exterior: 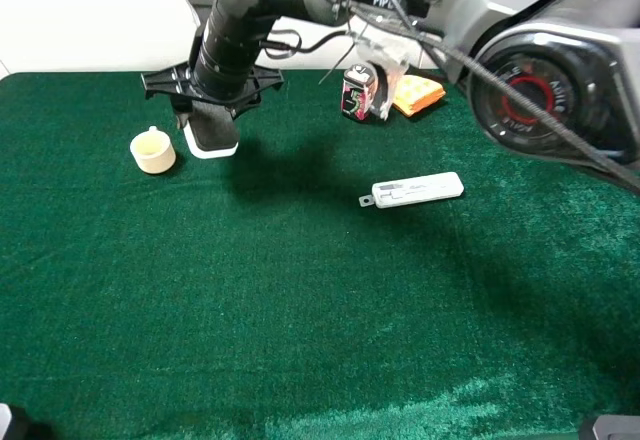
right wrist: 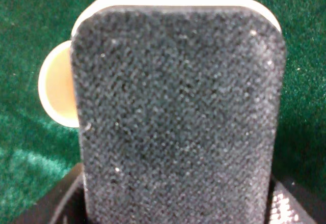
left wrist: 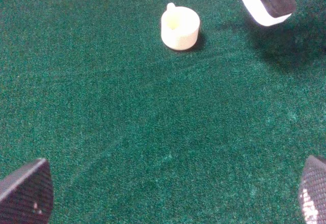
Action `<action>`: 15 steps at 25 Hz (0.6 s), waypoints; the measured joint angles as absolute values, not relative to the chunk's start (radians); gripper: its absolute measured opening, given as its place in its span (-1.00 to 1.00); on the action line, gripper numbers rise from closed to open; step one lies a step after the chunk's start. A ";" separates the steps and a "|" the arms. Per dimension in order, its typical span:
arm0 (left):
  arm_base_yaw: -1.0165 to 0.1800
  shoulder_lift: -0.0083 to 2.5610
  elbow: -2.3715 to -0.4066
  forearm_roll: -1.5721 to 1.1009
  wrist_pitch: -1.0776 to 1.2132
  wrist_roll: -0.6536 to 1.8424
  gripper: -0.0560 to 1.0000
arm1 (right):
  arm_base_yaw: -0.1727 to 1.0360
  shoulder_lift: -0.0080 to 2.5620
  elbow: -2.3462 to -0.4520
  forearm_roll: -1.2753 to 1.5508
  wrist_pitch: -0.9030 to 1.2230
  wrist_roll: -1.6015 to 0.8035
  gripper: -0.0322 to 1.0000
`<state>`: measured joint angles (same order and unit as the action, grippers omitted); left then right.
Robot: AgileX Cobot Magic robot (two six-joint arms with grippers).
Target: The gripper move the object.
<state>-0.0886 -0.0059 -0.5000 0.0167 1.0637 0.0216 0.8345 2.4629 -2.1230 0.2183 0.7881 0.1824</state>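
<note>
The object is an eraser (exterior: 211, 135) with a black felt top and a white base. It sits in my right gripper (exterior: 212, 118), which reaches across to the far left of the green table. In the right wrist view the felt face (right wrist: 178, 112) fills the frame between the dark fingers (right wrist: 53, 203). In the left wrist view the eraser (left wrist: 267, 2) hangs just above the cloth and casts a shadow beside it. My left gripper (left wrist: 170, 193) is open and empty, with both fingertips well above bare cloth.
A small cream cup (exterior: 153, 150) stands just left of the eraser; it also shows in the left wrist view (left wrist: 179, 26). A slim white remote-like stick (exterior: 415, 191) lies mid-table. A dark can (exterior: 358, 93) and an orange item (exterior: 418, 92) stand at the back.
</note>
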 joint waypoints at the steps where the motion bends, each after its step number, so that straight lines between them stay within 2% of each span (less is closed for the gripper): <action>1: -0.089 -0.006 -0.500 0.017 1.064 0.022 0.96 | 0.835 2.472 -2.123 0.218 0.783 0.182 -0.04; 15: -0.089 -0.006 -0.500 0.018 1.064 0.022 0.96 | 0.835 2.549 -2.123 0.212 0.733 0.182 -0.04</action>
<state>-0.0886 -0.0059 -0.5000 0.0175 1.0637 0.0216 0.8345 2.5486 -2.1230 0.2116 0.7334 0.1824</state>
